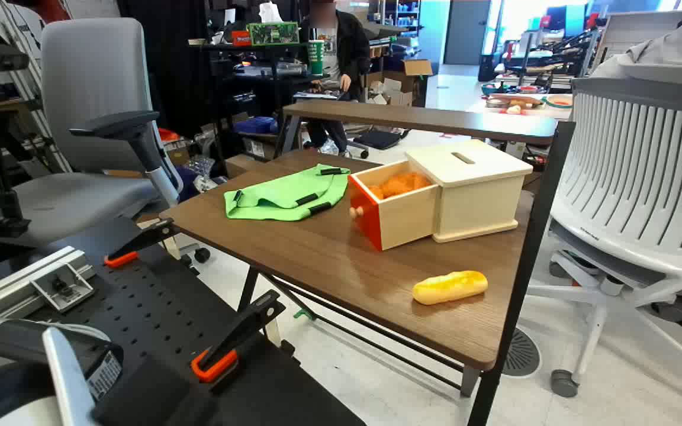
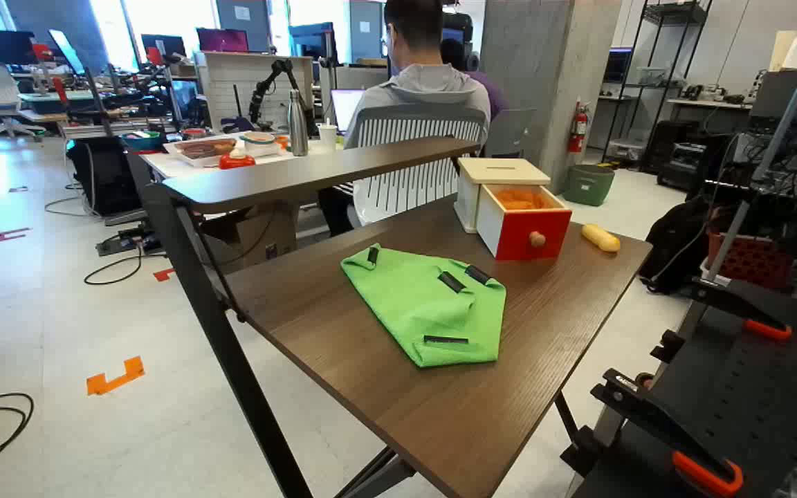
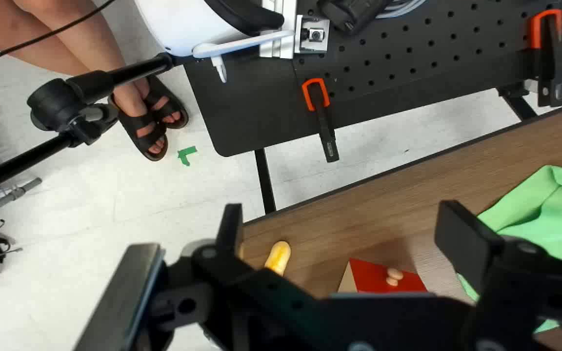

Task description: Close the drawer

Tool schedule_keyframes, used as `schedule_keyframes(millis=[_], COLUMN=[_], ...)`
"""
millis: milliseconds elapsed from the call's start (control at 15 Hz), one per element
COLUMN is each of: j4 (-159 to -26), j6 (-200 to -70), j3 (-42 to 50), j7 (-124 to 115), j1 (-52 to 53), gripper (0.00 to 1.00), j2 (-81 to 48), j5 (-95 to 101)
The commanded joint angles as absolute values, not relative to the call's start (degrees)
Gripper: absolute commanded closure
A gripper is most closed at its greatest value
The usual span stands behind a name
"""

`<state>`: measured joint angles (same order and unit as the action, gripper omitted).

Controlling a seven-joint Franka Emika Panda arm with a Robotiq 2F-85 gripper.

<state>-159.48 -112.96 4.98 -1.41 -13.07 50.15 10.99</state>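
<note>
The claw [image 3: 341, 219] is hanging empty, fingers [image 3: 464, 239] spread wide; below it, the drawer [image 1: 400, 214] is jutting from its box [image 1: 476, 198]. Closing is seemingly awaiting approach; the next move is likely calling for descending and pushing the red front [image 3: 376, 278] inward.

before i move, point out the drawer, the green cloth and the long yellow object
Drawer [image 2: 521, 234]: in an exterior view, red front panel.
Green cloth [image 2: 432, 304]: in an exterior view, middle of the fabric.
Long yellow object [image 1: 450, 287]: in an exterior view, middle of its length.
</note>
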Motion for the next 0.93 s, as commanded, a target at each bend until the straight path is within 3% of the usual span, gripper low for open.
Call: schedule_keyframes(millis=[0, 400, 867], j4=[-159.4, -159.5, -157.8], j6=[-112.7, -128.2, -143.7], j3=[5.3, 3.9, 2.1], j7=[-1.7, -5.3, -4.3], j1=[-12.6, -10.6, -3.6], gripper=[0.00, 0.00, 0.00], j2=[50.2, 42.9, 21.7], j5=[11.3, 9.7, 4.7])
